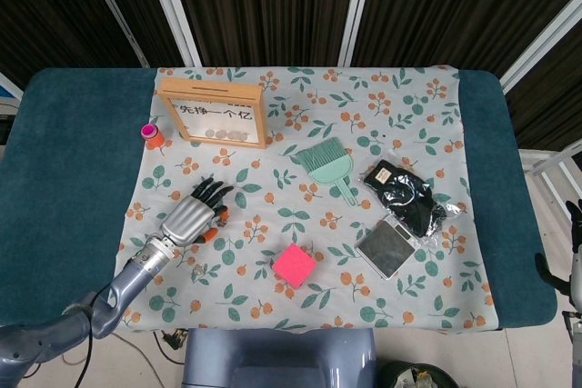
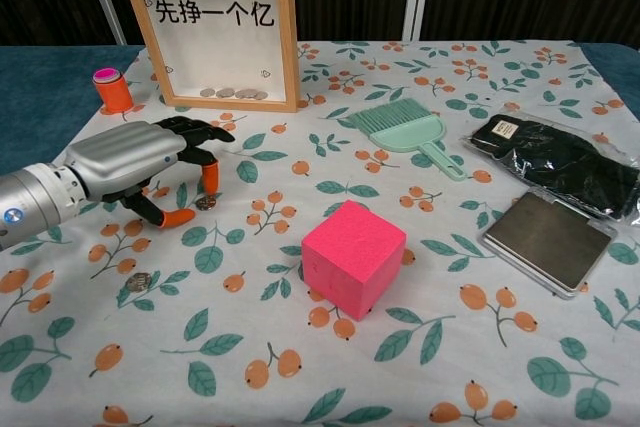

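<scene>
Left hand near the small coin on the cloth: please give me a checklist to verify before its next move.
1. Left hand holds nothing, fingers apart: ok.
2. Coin lies flat by the orange fingertips: ok.
3. Fingertip touches the coin: cannot tell.
4. Second coin lies apart, nearer the front edge: ok.
5. Pink cube stands away from the hand: ok.
6. Right hand state: cannot tell.
</scene>
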`<state>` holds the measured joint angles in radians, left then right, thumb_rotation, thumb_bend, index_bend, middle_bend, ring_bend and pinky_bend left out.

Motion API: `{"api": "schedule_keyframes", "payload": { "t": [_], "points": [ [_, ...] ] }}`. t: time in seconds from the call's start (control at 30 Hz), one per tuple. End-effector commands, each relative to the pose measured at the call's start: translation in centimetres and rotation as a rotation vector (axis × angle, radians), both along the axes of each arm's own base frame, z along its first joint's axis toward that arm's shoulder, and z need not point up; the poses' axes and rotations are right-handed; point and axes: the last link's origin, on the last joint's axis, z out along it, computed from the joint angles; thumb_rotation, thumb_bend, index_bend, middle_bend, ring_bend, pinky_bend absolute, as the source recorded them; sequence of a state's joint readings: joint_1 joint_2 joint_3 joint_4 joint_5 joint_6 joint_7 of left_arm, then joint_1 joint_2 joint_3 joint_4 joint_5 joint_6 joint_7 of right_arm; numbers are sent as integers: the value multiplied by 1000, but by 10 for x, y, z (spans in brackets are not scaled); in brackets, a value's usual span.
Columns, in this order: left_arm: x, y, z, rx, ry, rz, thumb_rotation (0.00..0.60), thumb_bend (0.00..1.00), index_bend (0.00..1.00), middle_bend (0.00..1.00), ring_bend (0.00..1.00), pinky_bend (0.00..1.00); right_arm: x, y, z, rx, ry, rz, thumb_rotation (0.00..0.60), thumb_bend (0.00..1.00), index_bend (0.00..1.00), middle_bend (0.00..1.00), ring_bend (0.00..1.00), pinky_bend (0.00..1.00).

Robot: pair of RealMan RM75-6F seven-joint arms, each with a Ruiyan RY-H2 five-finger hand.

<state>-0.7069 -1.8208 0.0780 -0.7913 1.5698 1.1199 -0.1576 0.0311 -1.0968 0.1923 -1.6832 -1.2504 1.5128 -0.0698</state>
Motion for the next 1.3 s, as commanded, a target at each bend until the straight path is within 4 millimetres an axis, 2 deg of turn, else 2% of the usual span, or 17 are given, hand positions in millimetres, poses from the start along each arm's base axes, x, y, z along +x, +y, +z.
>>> {"api": "schedule_keyframes", "payload": {
  "t": [0.03,0.63,0.93,1.13,1.3],
  "points": [
    [1,0,-1,-2,-2,0,600,306,437,56,0,0,0,0,0,-1,1,0,600,394,81,54,0,0],
    [-5,0,-5,-12,43,22,600,307,465,61,0,0,0,-1,1,-7,-1,-2,600,394,81,54,0,0],
    [-4,0,-3,-6,31,19,600,341,577,87,0,0,0,0,0,-5,-1,2,600,394,81,54,0,0],
    [-9,0,-3,-4,59,44,600,389,593,89,0,0,0,0,0,-5,-6,1,600,395,81,54,0,0],
    [-8,1,0,3,50,53,600,480,623,108,0,0,0,0,0,-3,-5,2,600,394,81,54,0,0]
  ]
}}
